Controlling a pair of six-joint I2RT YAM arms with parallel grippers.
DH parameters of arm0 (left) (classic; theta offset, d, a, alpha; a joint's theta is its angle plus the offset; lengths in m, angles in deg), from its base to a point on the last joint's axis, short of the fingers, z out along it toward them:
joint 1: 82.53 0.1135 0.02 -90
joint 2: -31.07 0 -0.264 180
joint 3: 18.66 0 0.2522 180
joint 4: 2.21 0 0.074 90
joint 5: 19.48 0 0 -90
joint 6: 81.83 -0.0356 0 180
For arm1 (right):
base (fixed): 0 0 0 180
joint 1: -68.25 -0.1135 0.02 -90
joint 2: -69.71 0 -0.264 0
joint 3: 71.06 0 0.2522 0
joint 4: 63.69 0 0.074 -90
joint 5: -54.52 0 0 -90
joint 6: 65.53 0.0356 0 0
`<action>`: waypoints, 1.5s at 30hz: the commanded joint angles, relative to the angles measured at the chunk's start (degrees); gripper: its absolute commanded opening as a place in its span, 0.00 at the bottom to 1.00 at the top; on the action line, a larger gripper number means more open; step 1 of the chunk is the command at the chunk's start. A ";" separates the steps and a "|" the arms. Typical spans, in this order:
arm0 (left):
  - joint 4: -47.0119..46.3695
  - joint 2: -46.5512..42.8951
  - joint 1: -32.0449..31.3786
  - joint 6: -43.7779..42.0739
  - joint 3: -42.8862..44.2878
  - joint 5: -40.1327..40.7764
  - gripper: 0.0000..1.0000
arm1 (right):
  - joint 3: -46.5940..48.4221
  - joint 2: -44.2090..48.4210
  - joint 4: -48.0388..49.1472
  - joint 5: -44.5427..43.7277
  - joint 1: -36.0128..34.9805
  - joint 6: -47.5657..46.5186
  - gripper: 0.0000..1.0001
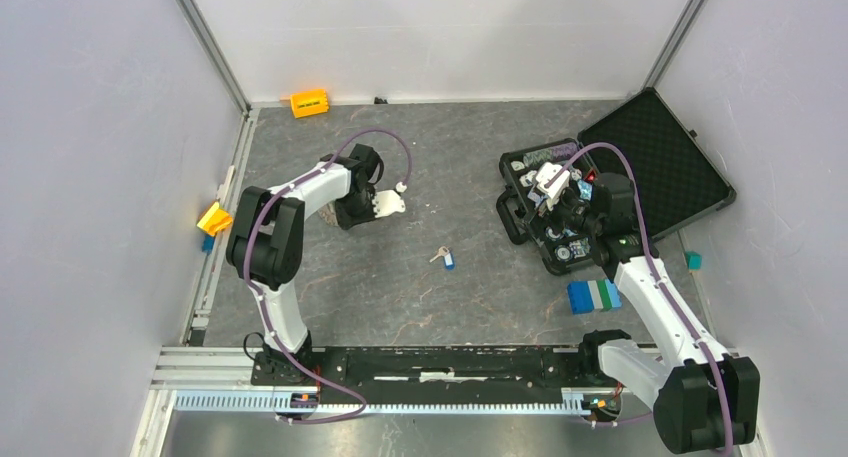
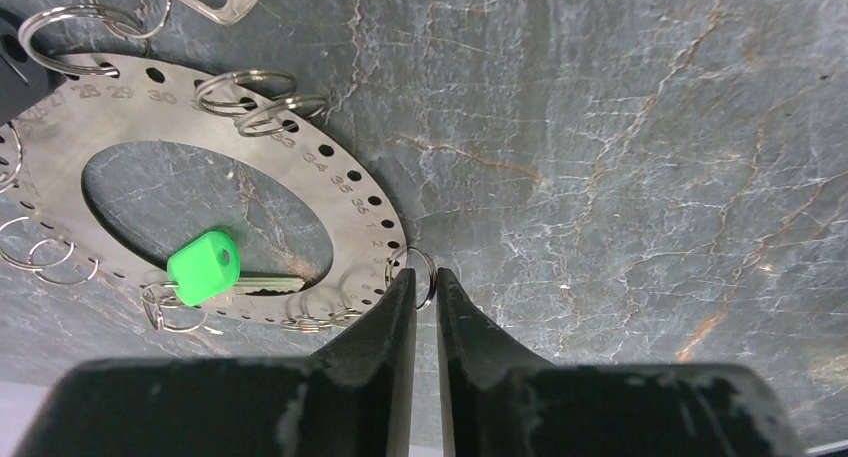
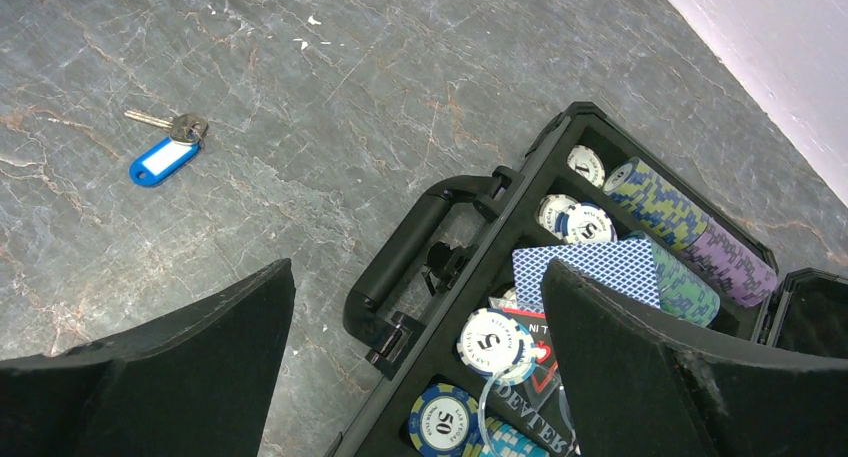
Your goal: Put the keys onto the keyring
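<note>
On the bench (image 2: pixel 620 177), a blue-tagged key (image 1: pixel 445 257) lies loose, nearer than the keyring (image 2: pixel 340 192) and to its right. At the keyring's rim the left claw (image 2: pixel 426 277) stands narrow, tips at a small split ring (image 2: pixel 418 262); whether it pinches it I cannot tell. A green-tagged key (image 2: pixel 205 267) lies across the keyring's inner edge. Well right of the keyring, the right claw (image 3: pixel 417 269) gapes wide and empty above an open chip case (image 3: pixel 520 187).

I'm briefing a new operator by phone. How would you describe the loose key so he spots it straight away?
On the grey marbled table, look between the left arm and right arm, left of the open black case. The loose key lies there alone, silver with a blue oblong tag; the other key, green-tagged, sits at the keyring.
</note>
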 commanded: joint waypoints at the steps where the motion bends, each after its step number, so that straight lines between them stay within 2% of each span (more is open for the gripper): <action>1: -1.36 0.52 -0.20 -3.12 -0.52 1.78 0.17 | 1.57 0.21 0.57 1.32 -0.33 -0.71 0.98; 10: -1.35 -0.91 -0.31 -2.25 -0.83 1.12 0.07 | 1.70 0.26 0.27 1.71 -0.37 -0.78 0.98; 13: -1.27 -2.98 -0.27 -0.70 -0.92 -0.53 0.02 | 1.70 0.64 0.26 1.85 -0.34 -0.78 0.98; 16: -1.27 -6.11 -0.30 1.59 -1.01 -3.67 0.02 | 1.70 0.92 0.34 2.09 -0.38 -0.69 0.98; 29: -1.22 -22.45 -0.29 18.15 1.08 -27.76 0.02 | 1.82 1.46 2.88 3.87 -2.06 2.91 0.98; 34: -1.26 -27.58 -0.26 19.70 2.31 -38.45 0.02 | 6.30 -0.26 1.75 5.23 -6.52 3.41 0.98; 40: -1.55 -30.38 -0.26 17.43 1.76 -51.23 0.02 | 13.52 -6.62 -0.44 11.47 -10.81 2.06 0.98; 45: -8.41 -32.62 -0.29 18.56 -1.99 -57.44 0.02 | 16.55 -11.04 1.33 13.43 -14.50 3.33 0.98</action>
